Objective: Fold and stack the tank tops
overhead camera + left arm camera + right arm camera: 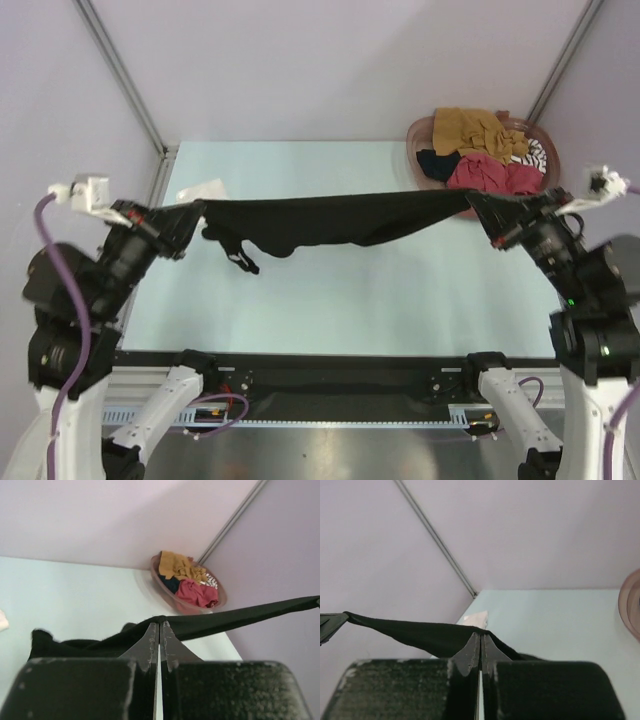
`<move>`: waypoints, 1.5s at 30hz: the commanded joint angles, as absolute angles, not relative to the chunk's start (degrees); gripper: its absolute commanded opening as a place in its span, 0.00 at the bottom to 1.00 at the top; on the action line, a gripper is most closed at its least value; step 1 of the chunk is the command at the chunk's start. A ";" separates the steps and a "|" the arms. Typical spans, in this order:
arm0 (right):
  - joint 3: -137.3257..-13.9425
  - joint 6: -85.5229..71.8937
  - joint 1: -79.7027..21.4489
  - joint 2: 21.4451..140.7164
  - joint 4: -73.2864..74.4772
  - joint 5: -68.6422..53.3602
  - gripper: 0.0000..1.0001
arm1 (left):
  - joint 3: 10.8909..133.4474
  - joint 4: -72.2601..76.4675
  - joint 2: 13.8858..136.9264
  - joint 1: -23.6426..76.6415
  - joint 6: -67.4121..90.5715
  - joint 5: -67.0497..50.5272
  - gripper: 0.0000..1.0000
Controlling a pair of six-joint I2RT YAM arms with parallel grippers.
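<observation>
Both ends of the black tank top [320, 222] are hanging pinched in your closed left claw [195, 213] and right claw [478, 205], stretching it above the tabletop [330, 310], its right edge sitting near the basket [415, 130].

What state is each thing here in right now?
Black tank top: stretched in the air, held at both ends, middle sagging.
Left jaws: shut on one end.
Right jaws: shut on the other end.
White tank top: lying on the table, unheld.
Other tank tops: crumpled in the basket.
</observation>
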State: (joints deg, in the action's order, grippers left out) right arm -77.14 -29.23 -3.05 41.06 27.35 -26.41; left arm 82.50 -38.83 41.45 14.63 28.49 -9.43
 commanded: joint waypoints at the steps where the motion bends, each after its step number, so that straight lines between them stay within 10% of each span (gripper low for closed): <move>1: -81.38 -27.16 -3.08 36.49 29.61 -28.04 0.00 | 82.71 -41.48 37.19 14.15 29.26 -10.99 0.00; 10: -88.32 -27.42 -2.64 37.95 32.58 -25.32 0.00 | 95.89 -50.72 43.32 14.15 28.48 -7.21 0.00; 30: -51.86 -36.65 -4.65 65.80 5.57 -19.60 0.00 | 54.58 -11.00 68.19 14.15 34.45 -6.69 0.00; 45: -78.36 -39.38 -4.75 104.65 -6.95 -17.49 0.00 | 81.63 -12.30 104.66 10.73 34.63 -0.18 0.00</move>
